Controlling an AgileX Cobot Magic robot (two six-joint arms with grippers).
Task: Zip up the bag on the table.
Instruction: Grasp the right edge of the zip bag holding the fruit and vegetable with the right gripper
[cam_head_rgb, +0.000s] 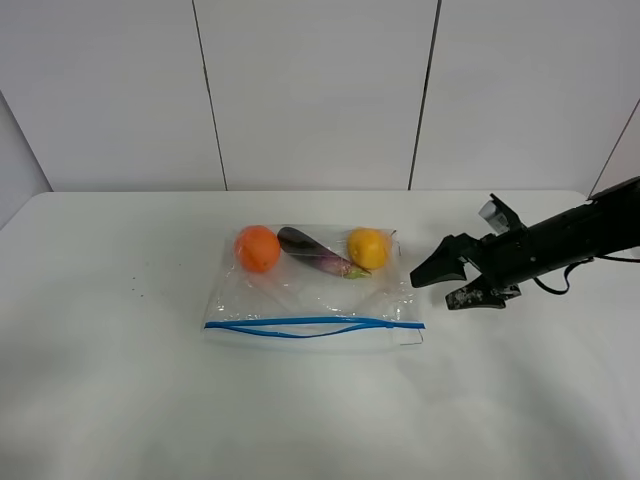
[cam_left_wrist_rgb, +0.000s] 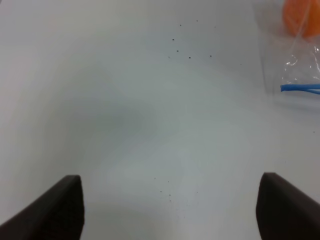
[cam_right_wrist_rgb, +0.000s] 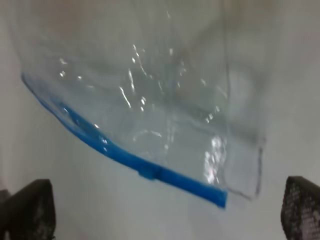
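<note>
The table is white and matte, and the bag lies flat near its middle, somewhat closer to the far edge. The blue zip strip runs along the side of the bag facing the near edge. Its two lines part along the middle stretch, so it is not fully sealed. Inside, along the far side, are an orange, a dark eggplant and a yellow fruit. The right gripper sits just beside the bag's right-hand side and apart from it, jaws spread wide and holding nothing. Its wrist view shows the strip's end corner between the fingers. The left gripper is over bare table toward the left edge, jaws wide and empty, with the bag's corner well apart. Small dark specks mark the surface there.
</note>
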